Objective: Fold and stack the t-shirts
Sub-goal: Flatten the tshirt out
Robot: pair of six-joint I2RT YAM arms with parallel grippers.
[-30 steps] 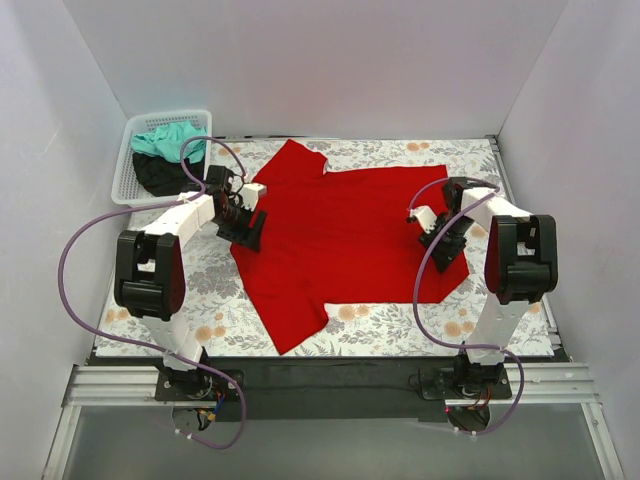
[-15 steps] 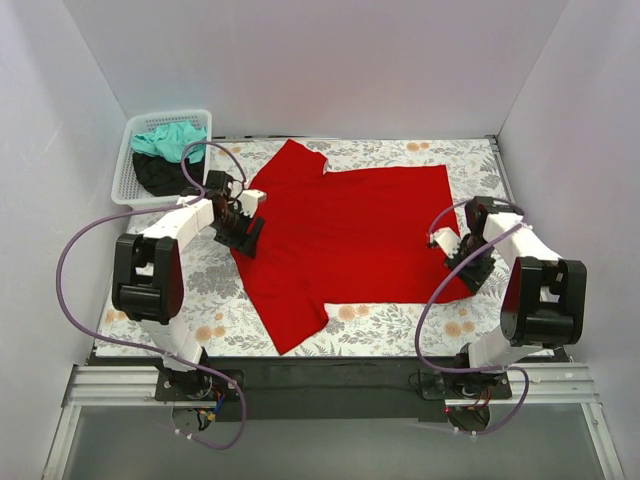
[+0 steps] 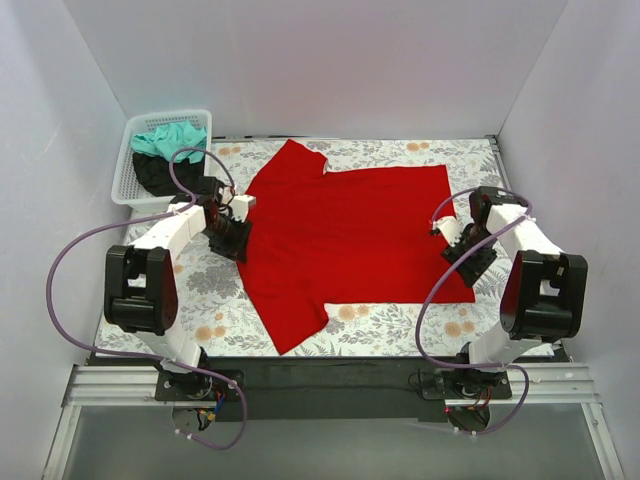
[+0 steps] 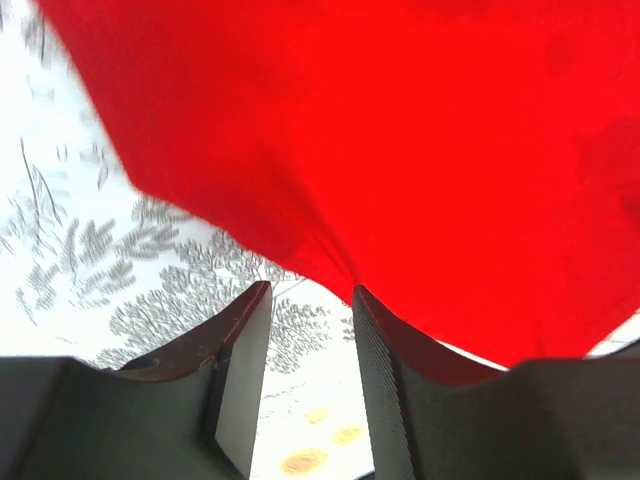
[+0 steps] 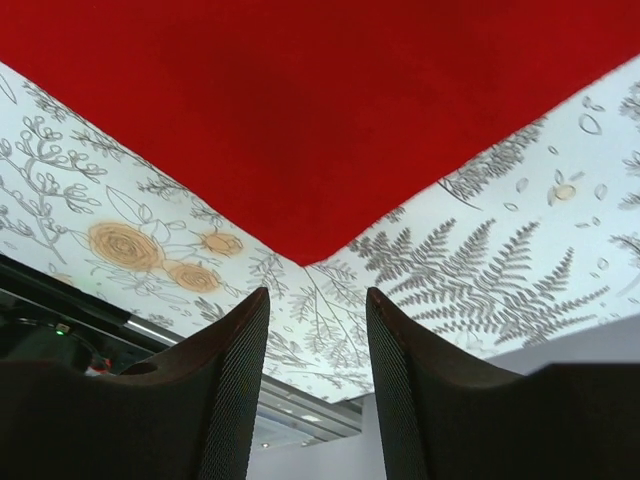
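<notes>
The red t-shirt [image 3: 350,235] lies spread flat in the middle of the floral cloth [image 3: 400,318], with its sleeves at the left end and its hem at the right. My left gripper [image 4: 311,290] sits at the shirt's left edge, jaws partly apart and clamping nothing. The edge puckers to a point right at the fingertips. My right gripper [image 5: 317,293] is at the near right corner of the hem, also parted and empty, with the corner just beyond its tips.

To grip well, I'd ease each gripper forward until shirt fabric lies fully between the fingers. I'd pinch without catching the floral cloth beneath, then lift both ends together so nothing skews.

The teal tee [image 3: 168,138] and black tee [image 3: 158,176] wait in the basket [image 3: 126,178] at far left.
</notes>
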